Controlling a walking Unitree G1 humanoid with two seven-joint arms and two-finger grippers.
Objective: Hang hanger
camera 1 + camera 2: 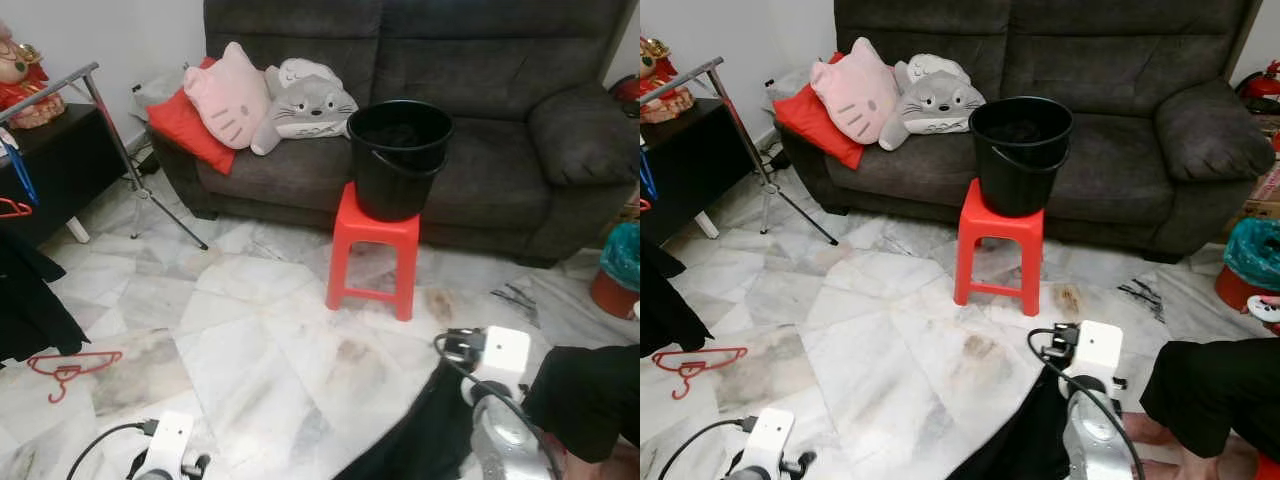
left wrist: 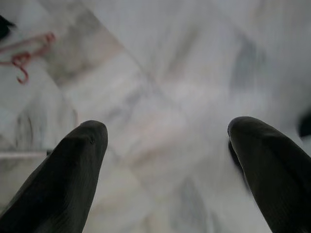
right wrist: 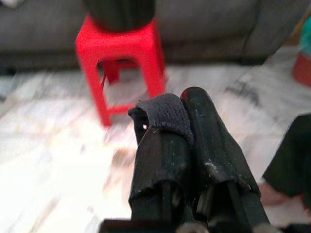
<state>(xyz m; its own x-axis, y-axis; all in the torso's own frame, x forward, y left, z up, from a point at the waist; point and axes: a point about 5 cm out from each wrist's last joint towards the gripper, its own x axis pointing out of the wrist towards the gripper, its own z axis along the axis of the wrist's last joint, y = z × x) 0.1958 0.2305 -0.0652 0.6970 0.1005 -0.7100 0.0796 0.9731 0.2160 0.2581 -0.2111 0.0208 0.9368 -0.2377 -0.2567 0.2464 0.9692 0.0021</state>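
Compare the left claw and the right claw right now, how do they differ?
The left claw is open, its two fingers spread wide apart with bare marble floor between them; the right claw is shut, pinching a strip of black cloth. The left claw points down at the floor near the red hanger; the right claw faces the red stool. Both have long black fingers.
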